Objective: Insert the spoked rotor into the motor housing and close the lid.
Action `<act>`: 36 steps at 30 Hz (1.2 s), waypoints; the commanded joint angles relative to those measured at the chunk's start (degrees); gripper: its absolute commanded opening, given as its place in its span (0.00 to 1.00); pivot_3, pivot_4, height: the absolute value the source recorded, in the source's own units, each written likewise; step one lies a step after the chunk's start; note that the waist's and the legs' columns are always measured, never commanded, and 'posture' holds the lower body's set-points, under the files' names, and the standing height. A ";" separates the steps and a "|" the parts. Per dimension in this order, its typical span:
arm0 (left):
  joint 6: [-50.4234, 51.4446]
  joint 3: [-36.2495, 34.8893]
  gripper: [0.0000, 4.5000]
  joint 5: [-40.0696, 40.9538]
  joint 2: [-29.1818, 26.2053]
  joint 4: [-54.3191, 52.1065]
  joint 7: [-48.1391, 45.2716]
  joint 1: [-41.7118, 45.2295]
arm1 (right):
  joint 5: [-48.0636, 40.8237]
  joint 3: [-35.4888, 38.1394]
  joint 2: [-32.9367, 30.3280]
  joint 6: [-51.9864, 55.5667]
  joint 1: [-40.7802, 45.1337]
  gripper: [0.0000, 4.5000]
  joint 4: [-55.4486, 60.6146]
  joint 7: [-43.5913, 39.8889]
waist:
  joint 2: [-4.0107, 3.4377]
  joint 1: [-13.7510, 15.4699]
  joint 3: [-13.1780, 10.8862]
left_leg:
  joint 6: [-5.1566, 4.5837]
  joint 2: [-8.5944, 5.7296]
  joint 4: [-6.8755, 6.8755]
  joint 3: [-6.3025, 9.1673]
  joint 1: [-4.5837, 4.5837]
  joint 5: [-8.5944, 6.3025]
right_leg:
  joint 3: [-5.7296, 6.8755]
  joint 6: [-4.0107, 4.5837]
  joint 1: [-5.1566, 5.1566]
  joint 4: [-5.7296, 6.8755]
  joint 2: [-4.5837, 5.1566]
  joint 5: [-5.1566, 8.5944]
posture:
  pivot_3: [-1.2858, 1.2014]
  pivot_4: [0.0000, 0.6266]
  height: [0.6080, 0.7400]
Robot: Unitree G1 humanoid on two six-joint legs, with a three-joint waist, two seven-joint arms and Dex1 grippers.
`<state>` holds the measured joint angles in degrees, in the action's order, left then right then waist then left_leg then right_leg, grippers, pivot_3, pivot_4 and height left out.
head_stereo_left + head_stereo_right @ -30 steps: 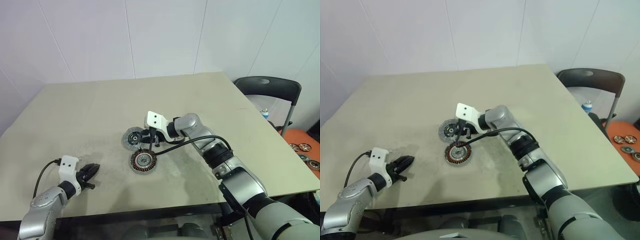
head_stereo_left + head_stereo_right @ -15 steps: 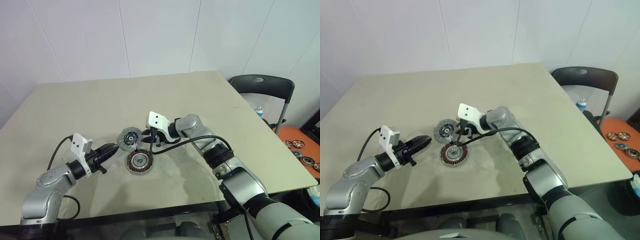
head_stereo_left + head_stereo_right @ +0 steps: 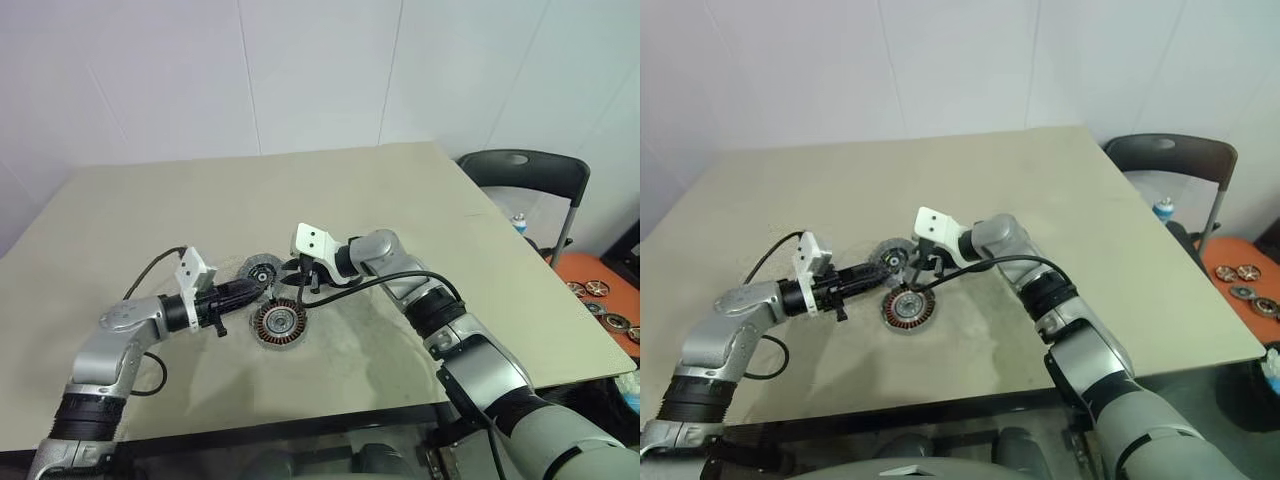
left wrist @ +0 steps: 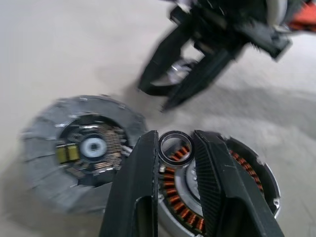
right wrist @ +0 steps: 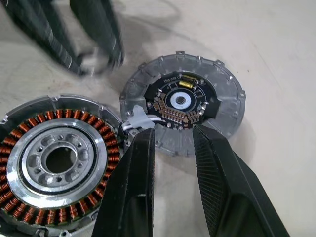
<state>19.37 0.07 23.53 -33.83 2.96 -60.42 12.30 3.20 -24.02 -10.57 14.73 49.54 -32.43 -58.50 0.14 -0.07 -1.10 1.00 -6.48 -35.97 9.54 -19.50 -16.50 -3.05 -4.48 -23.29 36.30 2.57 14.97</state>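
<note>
Left hand point(image 4: 174, 148) brought a small ring to the motor housing point(image 4: 217, 187).

It gripped a small black ring point(image 4: 173, 147) over the windings; the lid point(image 5: 183, 108) lay just beside on the desk point(image 3: 420, 200), beyond the tips of the right hand's point(image 5: 173, 136) parted, empty fingers. Next likely called for seating it squarely. The head views hid that ring; no spoked rotor seen.

1. In the left wrist view the motor housing point(image 4: 217, 182) is partly covered by the left gripper's fingers point(image 4: 136, 197) and cut off at the frame edge.
2. The right gripper point(image 4: 170, 94), beyond the housing, is motion-blurred.
3. In the right wrist view the left gripper point(image 5: 91, 59) is blurred; the housing is cropped.
4. Discs point(image 3: 600, 300) beyond the counter point(image 3: 420, 200) are too small to identify.
</note>
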 commanded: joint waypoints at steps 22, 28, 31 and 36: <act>-6.21 5.32 0.16 -5.01 1.18 2.28 -3.65 -0.86 | -0.44 1.32 0.05 1.70 -0.68 0.29 4.18 1.30 | 0.01 -0.75 0.00 | -0.01 0.01 -0.07 0.01 0.00 0.00 | 0.00 -0.01 0.01 0.06 0.00 0.00 | 0.52 0.00 1.00; -6.92 5.29 0.16 -7.04 2.94 4.77 0.02 -0.23 | -0.37 1.30 -0.01 1.48 -0.60 0.29 3.88 1.25 | 0.02 -0.70 0.01 | -0.01 0.00 -0.07 0.01 0.01 0.00 | 0.00 -0.01 0.01 0.06 0.00 -0.01 | 0.52 0.00 1.00; -7.42 5.75 0.16 -7.65 3.72 4.75 0.85 -0.03 | -0.30 1.28 -0.05 1.48 -0.61 0.29 3.89 1.28 | 0.02 -0.69 0.01 | -0.01 0.00 -0.09 0.01 0.02 0.00 | 0.00 -0.01 0.03 0.06 0.01 -0.01 | 0.52 0.00 1.00; -8.90 6.10 0.16 -8.74 4.43 6.19 1.25 0.13 | -0.30 1.38 -0.28 1.65 -0.84 0.29 4.17 1.37 | 0.03 -0.70 0.01 | -0.01 0.00 -0.09 0.01 0.02 0.00 | 0.00 -0.01 0.04 0.07 0.01 -0.01 | 0.52 0.00 1.00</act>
<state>11.53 5.94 15.47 -29.32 8.73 -59.47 11.74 3.20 -23.92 -10.85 16.68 47.76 -30.32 -57.56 0.17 -0.77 -1.09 0.99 -6.47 -36.05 9.55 -19.47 -16.51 -3.05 -4.49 -23.25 36.37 2.58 14.96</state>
